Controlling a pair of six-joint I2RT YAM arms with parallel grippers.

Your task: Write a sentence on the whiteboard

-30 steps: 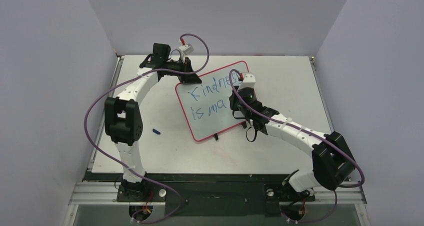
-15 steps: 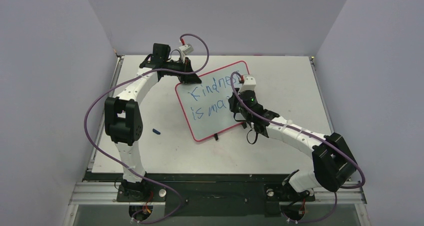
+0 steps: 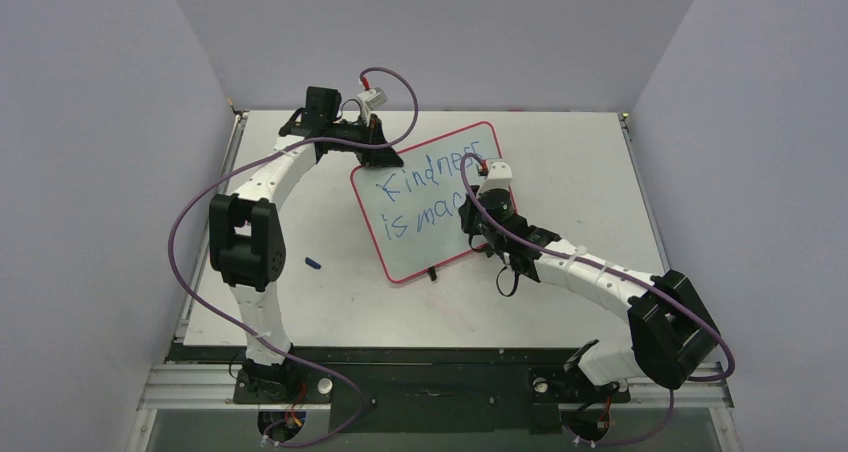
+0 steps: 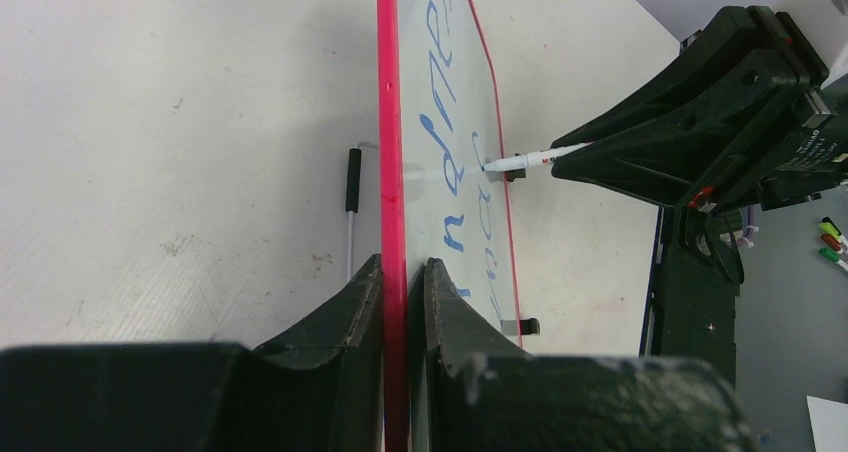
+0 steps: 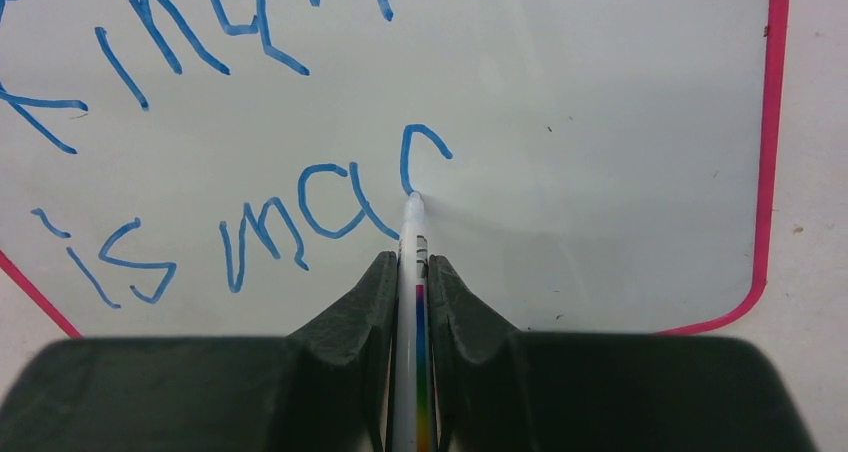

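The whiteboard (image 3: 420, 242) lies askew on the desk (image 3: 570, 162). Its far left corner is in the left jaws and its right half is under the right jaws. The sentence (image 3: 418, 204) is in blue, in two lines. The top line reads "Kindness". The lower line reads "is ma", followed by one open curved stroke.

In the right wrist view that stroke (image 5: 420, 152) sits just ahead of the right jaws, and the bare board (image 5: 600, 172) runs on to their right as far as the red rim. The right jaws are closed tight on a white marker (image 5: 412, 272), which pokes out between them. Its tip touches the board at the lower end of the curved stroke.

The left jaws stand narrow, pinching the board's red edge (image 4: 392, 172), one finger on each face. From there the marker (image 4: 530, 159) is seen ahead and to the right, its tip on the board (image 4: 440, 82).

Two small black clips (image 3: 432, 272) sit on the board's near edge, on the near side of the right jaws. A small blue object (image 3: 313, 263) lies on the desk, well apart from both jaws and nearer the left arm's elbow.
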